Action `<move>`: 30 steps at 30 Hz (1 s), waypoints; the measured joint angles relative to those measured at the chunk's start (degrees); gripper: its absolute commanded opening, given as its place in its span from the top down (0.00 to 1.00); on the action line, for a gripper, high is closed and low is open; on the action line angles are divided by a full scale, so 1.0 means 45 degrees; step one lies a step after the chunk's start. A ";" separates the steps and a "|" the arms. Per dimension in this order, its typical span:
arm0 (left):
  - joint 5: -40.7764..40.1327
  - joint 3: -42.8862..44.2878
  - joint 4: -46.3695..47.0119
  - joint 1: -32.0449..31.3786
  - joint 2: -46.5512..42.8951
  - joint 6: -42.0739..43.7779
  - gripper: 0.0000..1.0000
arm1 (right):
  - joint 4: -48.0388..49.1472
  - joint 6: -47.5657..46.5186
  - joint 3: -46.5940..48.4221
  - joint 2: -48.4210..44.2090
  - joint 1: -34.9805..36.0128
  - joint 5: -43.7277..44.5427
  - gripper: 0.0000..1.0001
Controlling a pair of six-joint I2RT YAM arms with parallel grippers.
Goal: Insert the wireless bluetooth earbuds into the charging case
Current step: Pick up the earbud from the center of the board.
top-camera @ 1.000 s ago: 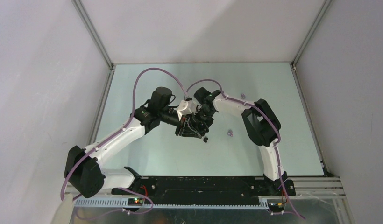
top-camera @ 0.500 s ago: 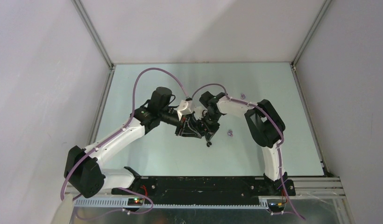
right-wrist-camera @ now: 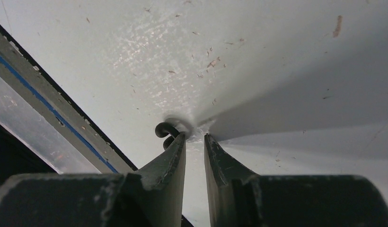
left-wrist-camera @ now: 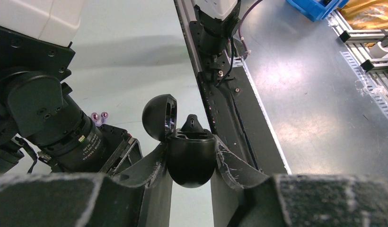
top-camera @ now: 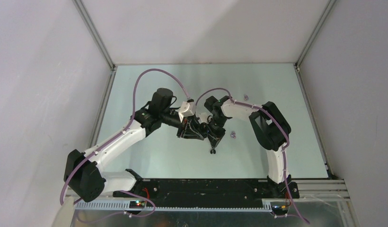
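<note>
The right claw (right-wrist-camera: 194, 137) has shifted toward the near edge of the table (right-wrist-camera: 277, 71). The left claw (left-wrist-camera: 191, 147) clamps the open charging case (left-wrist-camera: 191, 163). The right claw's fingers stand narrowly apart and empty. The black earbud (right-wrist-camera: 163, 131) lies on the table against one fingertip, outside the gap.

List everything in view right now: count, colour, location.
charging case: 1, black, lid open, clamped in the left tool
seated earbud: 1, black, sticking up from the open case
loose earbud: 1, black, on the table beside one right tool finger, not between the fingers
purple bits: 2 spots, pale purple, one on the table right of the tools, another near the far edge; too small to identify
table: 1, pale green
blue bin: 1, blue, off the table, corner of the left wrist view
left tool: closed on the case
right tool: fingers narrowly parted, tips at the table
</note>
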 measured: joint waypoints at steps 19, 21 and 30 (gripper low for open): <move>0.0000 0.0000 0.0000 0.0000 -0.0005 0.0005 1.00 | -0.0189 -0.0559 -0.0374 0.0005 -0.0058 -0.1486 0.68; 0.0000 0.0000 0.0000 0.0000 -0.0005 0.0005 1.00 | -0.0199 -0.0622 -0.0389 0.0005 -0.0087 -0.1705 0.67; 0.0000 0.0000 0.0000 0.0000 -0.0005 0.0010 1.00 | -0.0321 -0.0952 -0.0393 0.0005 -0.0228 -0.2778 0.65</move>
